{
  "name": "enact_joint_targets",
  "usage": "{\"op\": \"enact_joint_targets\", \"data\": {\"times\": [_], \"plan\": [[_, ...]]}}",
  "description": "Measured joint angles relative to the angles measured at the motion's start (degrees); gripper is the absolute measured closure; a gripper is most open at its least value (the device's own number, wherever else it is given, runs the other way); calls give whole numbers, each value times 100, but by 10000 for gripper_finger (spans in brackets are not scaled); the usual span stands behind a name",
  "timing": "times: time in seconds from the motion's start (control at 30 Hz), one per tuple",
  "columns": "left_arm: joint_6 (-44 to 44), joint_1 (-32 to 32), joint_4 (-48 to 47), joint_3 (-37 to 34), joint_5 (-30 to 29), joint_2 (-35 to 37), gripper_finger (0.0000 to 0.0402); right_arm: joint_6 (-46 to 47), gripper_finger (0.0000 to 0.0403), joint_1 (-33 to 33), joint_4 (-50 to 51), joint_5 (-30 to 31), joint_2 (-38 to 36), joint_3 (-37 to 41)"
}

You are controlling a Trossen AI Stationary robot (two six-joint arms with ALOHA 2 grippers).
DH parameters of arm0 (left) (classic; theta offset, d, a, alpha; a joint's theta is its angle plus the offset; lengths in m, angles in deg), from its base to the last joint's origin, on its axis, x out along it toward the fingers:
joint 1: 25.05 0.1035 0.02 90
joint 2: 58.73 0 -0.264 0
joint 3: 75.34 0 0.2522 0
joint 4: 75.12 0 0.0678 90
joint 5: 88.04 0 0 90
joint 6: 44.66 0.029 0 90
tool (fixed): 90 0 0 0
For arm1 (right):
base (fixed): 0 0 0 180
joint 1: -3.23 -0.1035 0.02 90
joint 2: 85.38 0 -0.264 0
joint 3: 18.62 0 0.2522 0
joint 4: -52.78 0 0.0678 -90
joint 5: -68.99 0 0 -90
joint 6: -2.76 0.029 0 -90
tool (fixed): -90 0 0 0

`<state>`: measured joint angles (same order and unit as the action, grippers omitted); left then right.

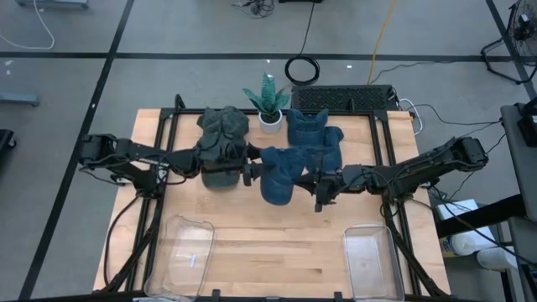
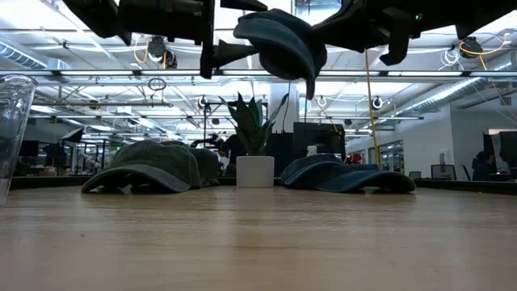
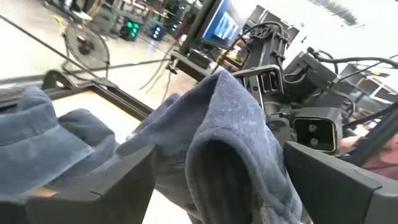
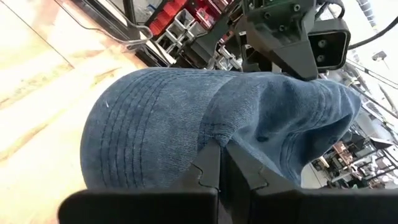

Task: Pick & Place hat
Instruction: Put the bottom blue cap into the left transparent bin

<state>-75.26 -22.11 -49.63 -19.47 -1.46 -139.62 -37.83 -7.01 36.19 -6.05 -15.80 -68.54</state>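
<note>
My right gripper (image 1: pixel 317 186) hangs over the table's middle, fingers pinched tight on the blue hat (image 1: pixel 281 172). My left gripper (image 1: pixel 252 174) reaches in from the left, level with it, fingers spread wide.

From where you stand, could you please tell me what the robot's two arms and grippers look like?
Both arms are dark, slim and jointed, with black cables trailing along them. The left gripper and right gripper each have two flat, dark fingers, and each wrist carries a boxy grey camera.
</note>
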Motion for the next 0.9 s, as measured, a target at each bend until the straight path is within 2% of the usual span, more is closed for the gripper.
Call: {"op": "enact_joint_targets", "data": {"times": [0.17,0.23,0.33,0.4,0.47,0.67,0.8,0.9], "plan": [[262,21,465,0,534,0,50,34,403,-2,-3,-17,0,0],[321,144,499,59,1278,0,50,42,403,0,-1,-27,0,0],[-278,492,22,420,2839,0,50,215,403,0,-4,-338,0,0],[-611,717,-650,768,3605,4,50,327,403,0,-23,-631,0,0],[-591,893,-1687,1152,4065,4,50,346,403,-2,-17,-849,0,0],[416,1309,-4940,2454,4138,-9,50,391,403,5,114,-904,0,0],[604,1529,-6566,3292,4131,-55,50,291,403,15,328,-749,0,2],[406,1739,-7310,3901,4106,-196,50,100,403,15,341,-570,0,2]]}}
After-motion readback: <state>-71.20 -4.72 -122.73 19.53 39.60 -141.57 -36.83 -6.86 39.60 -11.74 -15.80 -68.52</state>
